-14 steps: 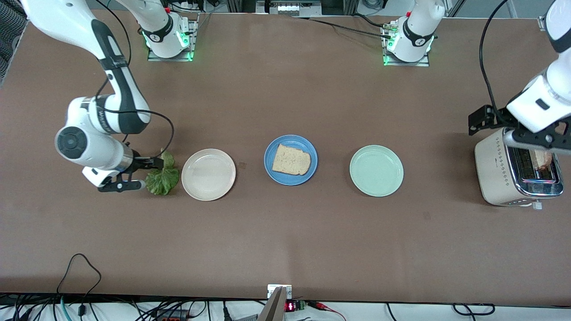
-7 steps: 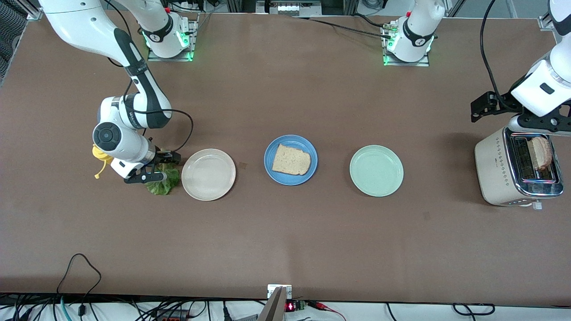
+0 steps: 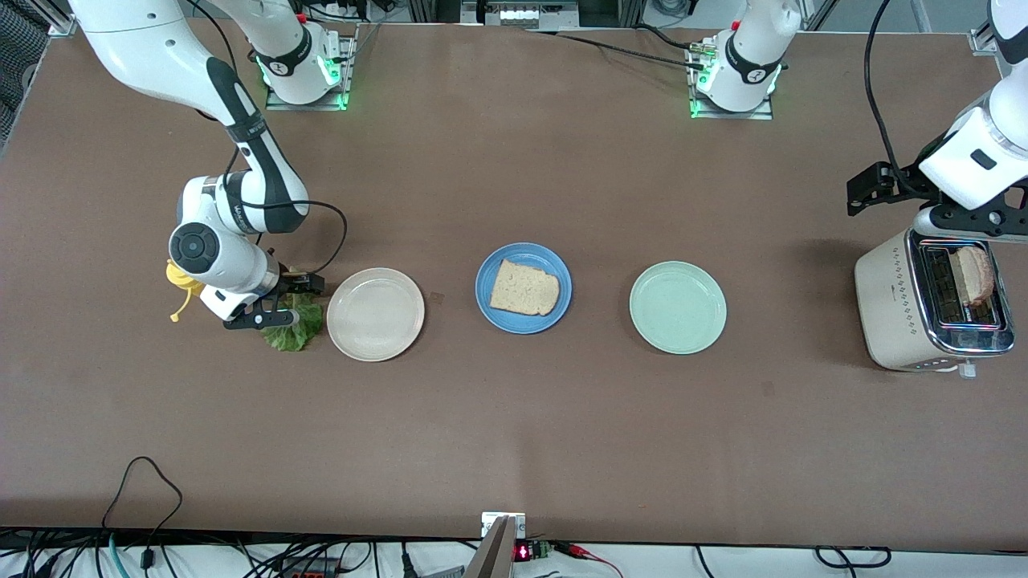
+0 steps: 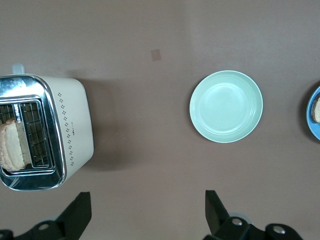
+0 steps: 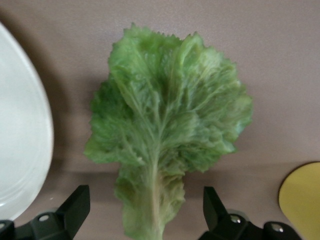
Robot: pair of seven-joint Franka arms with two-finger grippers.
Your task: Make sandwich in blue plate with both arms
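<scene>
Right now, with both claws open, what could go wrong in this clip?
1. The right claw straddles the lettuce leaf that lies flat on the table; closing could crumple it or miss it.
2. The cream plate sits close beside the leaf and might get nudged.
3. The left claw hangs open by the toaster; its bread slice stands in a narrow slot, awkward to grasp.

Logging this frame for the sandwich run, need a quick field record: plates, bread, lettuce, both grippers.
blue plate: mid-table, between cream plate and mint plate
bread on plate: one slice, nothing on top
lettuce leaf: flat on table beside cream plate, toward the right arm's end
second slice: standing in toaster slot
right gripper: open, over lettuce, fingers straddling its stem end
left gripper: open, up beside toaster
yellow item: beside lettuce, partly hidden
</scene>
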